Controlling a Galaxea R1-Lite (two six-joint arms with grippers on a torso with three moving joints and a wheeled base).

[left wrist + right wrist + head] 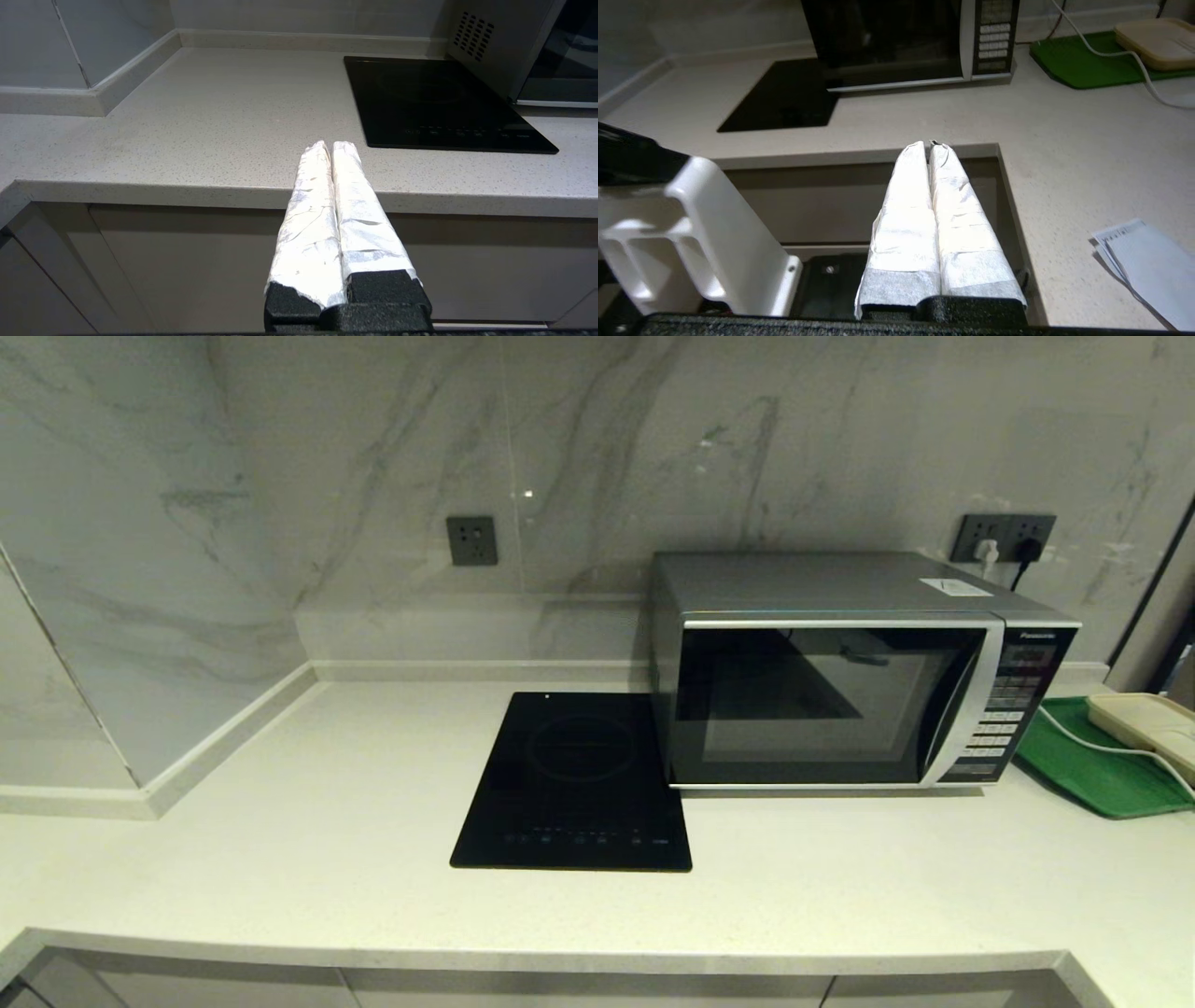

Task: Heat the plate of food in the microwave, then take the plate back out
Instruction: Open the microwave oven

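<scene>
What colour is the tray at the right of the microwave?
Green. The tray beside the microwave shows best in the right wrist view.

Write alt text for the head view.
A silver microwave with its dark glass door shut stands on a pale countertop, a black induction cooktop on the counter to its left and a green tray at its right. No plate or arm shows.

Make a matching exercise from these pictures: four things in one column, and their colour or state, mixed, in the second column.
Things:
1. microwave
2. induction cooktop
3. tray
4. right gripper

Colour or state:
a. green, with a beige object on it
b. door closed
c. fingers shut, holding nothing
d. flat, black, left of the microwave

Pairs: 1-b, 2-d, 3-a, 4-c
</scene>
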